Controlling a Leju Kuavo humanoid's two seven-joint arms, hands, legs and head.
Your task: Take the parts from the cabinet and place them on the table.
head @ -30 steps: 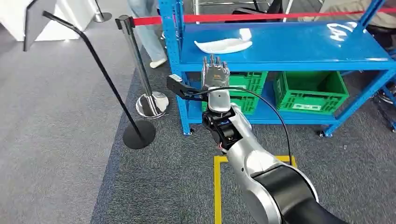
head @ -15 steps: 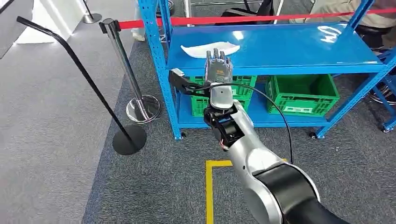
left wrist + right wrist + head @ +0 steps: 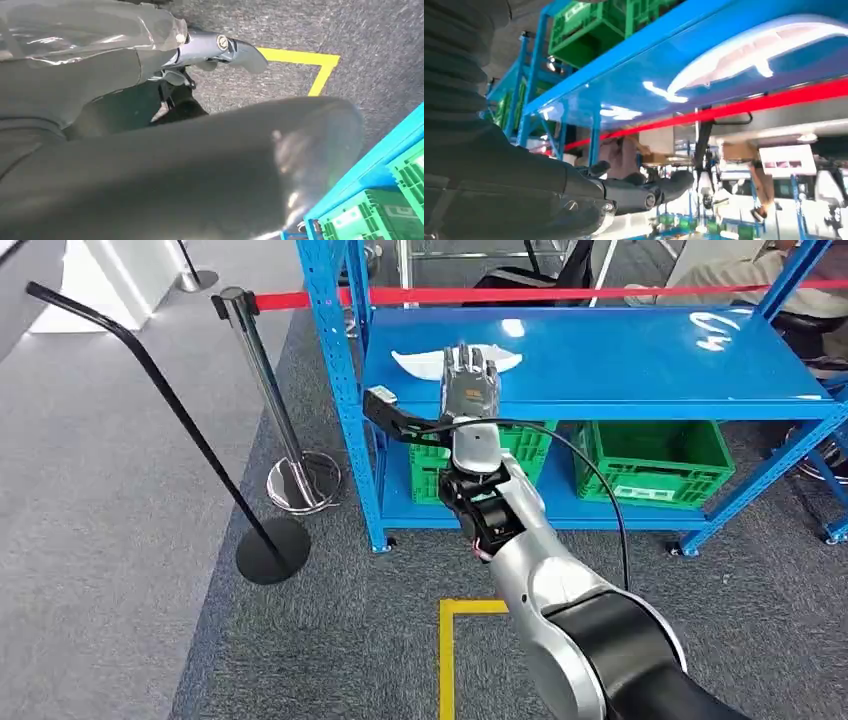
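**No readable text**

Green crates (image 3: 655,458) on the lower shelf, below and beyond the right robot hand (image 3: 469,385), carry white label patches; print too small to read. Same on the crate label in the left wrist view (image 3: 350,218). Display panels behind the red rope (image 3: 786,161): blurred.

Grey carpet floor (image 3: 120,540) with a yellow tape corner (image 3: 452,640). Chrome stanchion (image 3: 268,400) carrying a red belt (image 3: 600,292) behind the rack; a black bent-pole stand (image 3: 200,455) just beside it (round base). Seated person (image 3: 790,285) far right.
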